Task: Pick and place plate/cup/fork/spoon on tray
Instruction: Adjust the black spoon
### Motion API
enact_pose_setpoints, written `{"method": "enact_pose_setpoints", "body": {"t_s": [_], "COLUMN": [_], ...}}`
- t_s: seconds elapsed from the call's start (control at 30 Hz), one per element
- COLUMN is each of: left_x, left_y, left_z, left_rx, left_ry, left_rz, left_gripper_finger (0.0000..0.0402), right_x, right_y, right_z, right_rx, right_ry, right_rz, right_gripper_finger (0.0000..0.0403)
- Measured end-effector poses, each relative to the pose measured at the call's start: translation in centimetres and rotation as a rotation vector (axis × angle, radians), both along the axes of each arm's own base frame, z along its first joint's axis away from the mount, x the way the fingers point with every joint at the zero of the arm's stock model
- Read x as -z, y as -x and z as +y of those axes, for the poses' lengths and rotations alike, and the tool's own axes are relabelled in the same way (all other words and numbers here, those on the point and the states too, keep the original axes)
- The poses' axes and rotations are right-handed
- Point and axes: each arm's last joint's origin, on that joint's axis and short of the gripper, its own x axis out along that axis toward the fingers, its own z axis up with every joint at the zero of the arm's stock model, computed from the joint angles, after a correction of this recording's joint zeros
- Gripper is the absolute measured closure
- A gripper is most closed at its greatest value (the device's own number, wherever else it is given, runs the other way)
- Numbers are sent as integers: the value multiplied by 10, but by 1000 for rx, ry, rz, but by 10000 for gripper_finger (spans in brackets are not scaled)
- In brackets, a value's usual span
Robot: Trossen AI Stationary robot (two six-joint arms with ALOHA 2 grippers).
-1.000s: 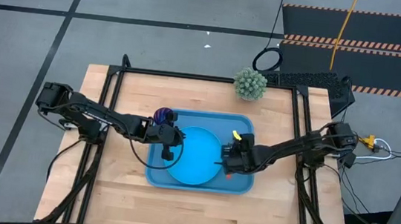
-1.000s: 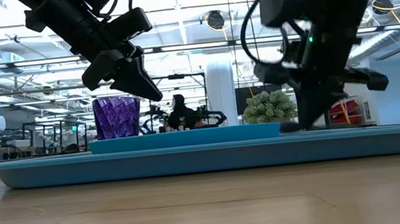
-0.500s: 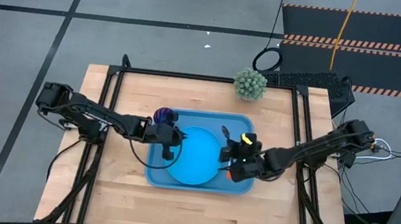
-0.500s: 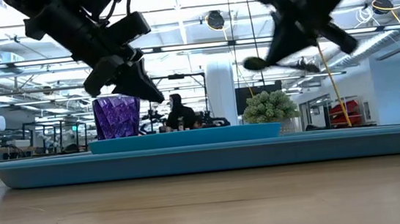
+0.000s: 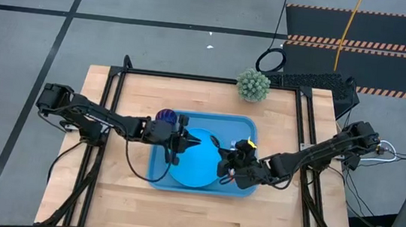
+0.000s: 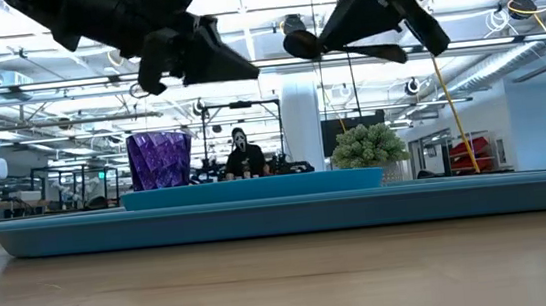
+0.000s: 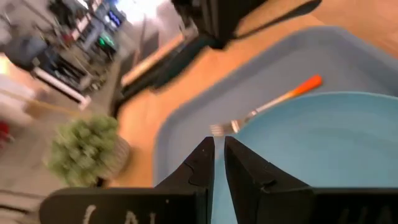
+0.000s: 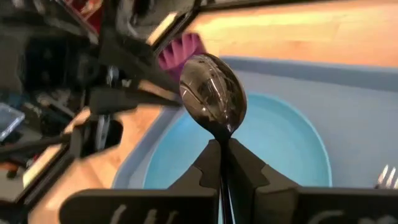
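Observation:
The blue tray lies mid-table with the sky-blue plate in it. The purple cup stands in the tray's far left corner. The orange-handled fork lies in the tray beside the plate, its tines by the plate's rim. My right gripper hovers over the plate's right edge, shut on the dark spoon. My left gripper hangs over the plate's left part beside the cup, fingers nearly together with nothing between them. My right gripper pinches the spoon's thin handle, just below the bowl, between its two fingers. The fingers lie along the handle and slant slightly down from the table's right. The spoon sticks out past the fingertips, bowl foremost, lifted well clear of tray and plate.
A small green potted plant stands at the table's far edge behind the tray. Bare wooden tabletop runs along the near side and to either side of the tray.
My right gripper has risen from the tray's right part with the spoon, tipped from pointing down toward nearly level, and swung toward the plate; the spoon is lifted clear. My left gripper has tipped up toward level, rolled, and edged over the plate.

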Motion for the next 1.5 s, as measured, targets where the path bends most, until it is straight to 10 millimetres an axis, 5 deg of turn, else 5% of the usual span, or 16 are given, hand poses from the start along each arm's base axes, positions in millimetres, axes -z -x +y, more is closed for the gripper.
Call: {"method": "enact_pose_setpoints", "body": {"t_s": [0.27,1.0,1.5], "left_x": [-11,-16,-19], "left_y": [-4,-4,-4], "left_z": [-1,-11,-11], "left_rx": [73,260,204], "left_ry": [-195,-492,-567], "left_rz": [-102,-150,-149], "left_gripper_finger": [360,360,360], "right_x": [-15,-20,-4], "right_y": [12,5,10], "right_z": [8,13,14], "right_rx": [-82,-242,-243], "right_ry": [-18,27,4], "right_rz": [-13,-22,-39], "right_gripper_finger": [403,403,403]}}
